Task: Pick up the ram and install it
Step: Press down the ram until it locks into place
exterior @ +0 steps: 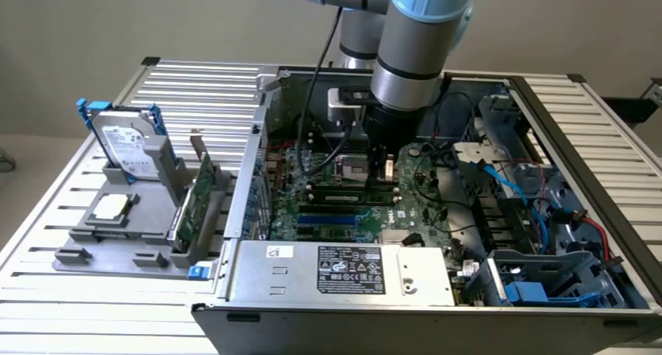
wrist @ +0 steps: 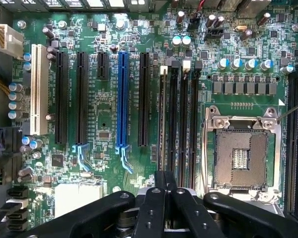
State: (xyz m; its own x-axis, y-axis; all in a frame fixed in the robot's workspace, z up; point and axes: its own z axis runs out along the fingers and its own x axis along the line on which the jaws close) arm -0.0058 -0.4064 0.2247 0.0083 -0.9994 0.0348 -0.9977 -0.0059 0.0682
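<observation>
In the exterior view, your gripper [exterior: 385,169] hangs inside the open case [exterior: 579,215], low over the motherboard [exterior: 414,204]. In the wrist view its fingers [wrist: 164,198] are pinched shut over the memory slots [wrist: 181,119]; the ram is seemingly edge-on there. Press straight, evenly.

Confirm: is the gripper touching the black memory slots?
Cannot tell. The wrist view puts the shut gripper over the memory slots without showing its height above them; the exterior view shows no plain gap or contact.

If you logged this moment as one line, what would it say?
arm: inside computer case | gripper: shut, over memory slots beside processor socket | ram: cannot tell if held
</observation>
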